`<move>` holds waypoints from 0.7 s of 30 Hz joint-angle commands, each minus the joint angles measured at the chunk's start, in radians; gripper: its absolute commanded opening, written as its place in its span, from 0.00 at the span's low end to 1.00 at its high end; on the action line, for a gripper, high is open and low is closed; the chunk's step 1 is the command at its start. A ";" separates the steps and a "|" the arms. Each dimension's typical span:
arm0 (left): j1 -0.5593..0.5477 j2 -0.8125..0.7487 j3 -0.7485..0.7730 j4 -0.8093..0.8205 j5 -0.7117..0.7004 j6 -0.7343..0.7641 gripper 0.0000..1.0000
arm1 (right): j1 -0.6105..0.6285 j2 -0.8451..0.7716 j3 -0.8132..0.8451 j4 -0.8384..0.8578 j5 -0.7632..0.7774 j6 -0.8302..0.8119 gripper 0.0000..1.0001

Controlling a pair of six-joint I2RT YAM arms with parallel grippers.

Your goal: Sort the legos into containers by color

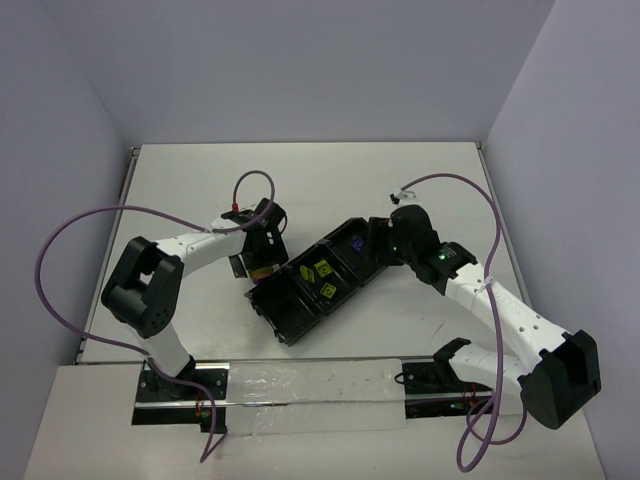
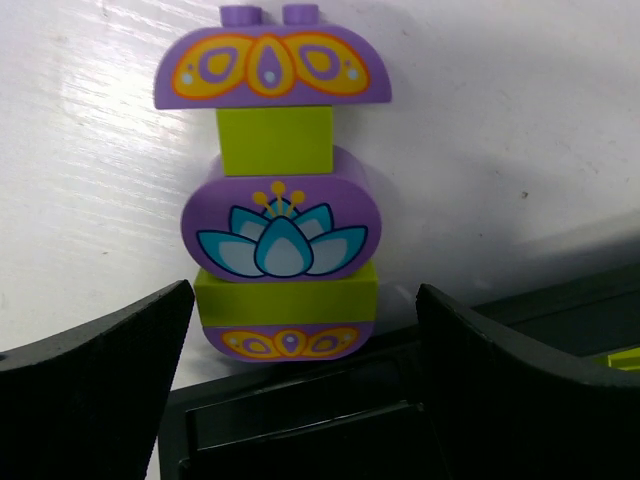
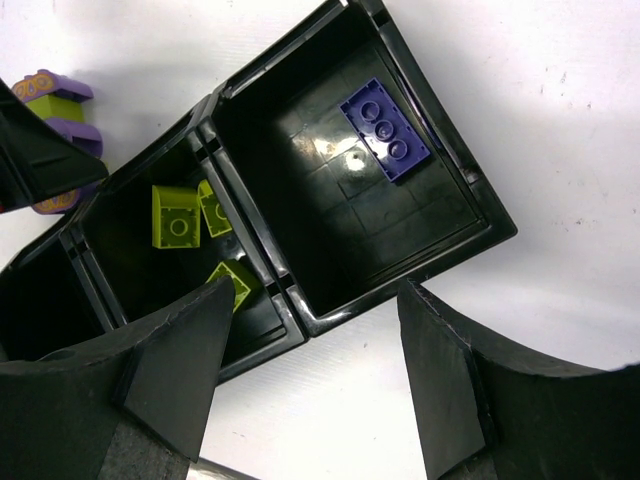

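The black tray (image 1: 300, 327) lies diagonally at mid-table. Its far-right compartment holds one purple lego (image 3: 385, 128), also seen in the top view (image 1: 357, 242). The middle compartment holds three yellow-green legos (image 3: 177, 215), also seen in the top view (image 1: 323, 279). I see no brick in the near-left compartment (image 1: 284, 306). A stacked purple and yellow-green block (image 2: 280, 190) lies on the table against the tray's left rim (image 2: 300, 400). My left gripper (image 2: 303, 300) is open and empty, its jaws either side of the block's lower end. My right gripper (image 3: 315, 300) is open and empty above the tray's near rim (image 3: 330, 325).
White walls enclose the table at the back and sides. Purple cables loop from both arms. The left gripper's finger (image 3: 40, 150) shows at the left of the right wrist view, beside the block (image 3: 55, 110). White table surrounds the tray.
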 commanded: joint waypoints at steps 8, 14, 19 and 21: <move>-0.010 0.021 -0.010 0.047 0.012 0.015 0.91 | -0.005 0.002 0.045 0.046 -0.006 -0.003 0.74; -0.010 0.037 -0.014 0.066 0.006 0.041 0.72 | -0.005 0.000 0.054 0.043 -0.003 -0.007 0.74; -0.004 0.013 0.007 0.048 -0.037 0.079 0.33 | -0.005 -0.012 0.057 0.034 0.005 -0.010 0.74; 0.004 -0.010 0.027 0.039 -0.041 0.116 0.17 | -0.005 -0.013 0.067 0.030 0.004 -0.014 0.74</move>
